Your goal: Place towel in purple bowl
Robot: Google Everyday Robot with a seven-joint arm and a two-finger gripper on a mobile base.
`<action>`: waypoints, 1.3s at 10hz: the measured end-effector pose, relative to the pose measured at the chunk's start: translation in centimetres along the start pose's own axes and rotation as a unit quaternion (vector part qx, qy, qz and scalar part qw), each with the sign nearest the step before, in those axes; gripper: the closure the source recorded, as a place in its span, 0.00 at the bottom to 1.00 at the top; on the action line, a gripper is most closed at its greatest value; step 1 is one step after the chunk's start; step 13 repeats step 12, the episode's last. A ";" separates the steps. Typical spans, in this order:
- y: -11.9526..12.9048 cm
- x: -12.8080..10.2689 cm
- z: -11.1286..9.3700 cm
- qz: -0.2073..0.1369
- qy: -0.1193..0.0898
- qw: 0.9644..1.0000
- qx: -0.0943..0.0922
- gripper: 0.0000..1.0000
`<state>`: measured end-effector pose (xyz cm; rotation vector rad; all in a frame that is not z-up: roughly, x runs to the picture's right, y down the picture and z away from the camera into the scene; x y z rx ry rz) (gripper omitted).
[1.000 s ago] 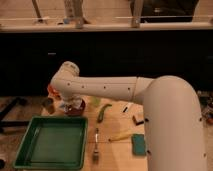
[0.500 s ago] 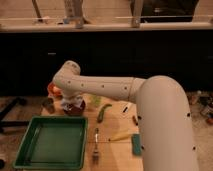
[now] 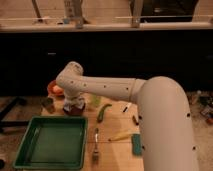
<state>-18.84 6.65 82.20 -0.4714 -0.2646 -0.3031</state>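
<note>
Lowered since earlier, the gripper [image 3: 74, 102] pinches the soft, light towel [image 3: 73, 104] over the purple bowl [image 3: 74, 111] — far-left worktop.

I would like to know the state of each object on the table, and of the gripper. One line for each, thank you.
gripper: low over the purple bowl, at the far left of the table.
towel: pale, bunched under the gripper, at the purple bowl.
purple bowl: upright, mostly hidden by the towel.
orange bowl: upright, behind the arm.
green tray: flat, nothing in it.
fork: lying flat right of the green tray.
</note>
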 end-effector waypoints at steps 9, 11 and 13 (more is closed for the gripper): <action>0.0 0.1 0.1 0.000 0.000 1.000 0.000 0.20; 0.0 0.1 0.1 0.000 0.000 1.000 0.000 0.20; 0.0 0.1 0.1 0.001 0.000 1.000 0.000 0.20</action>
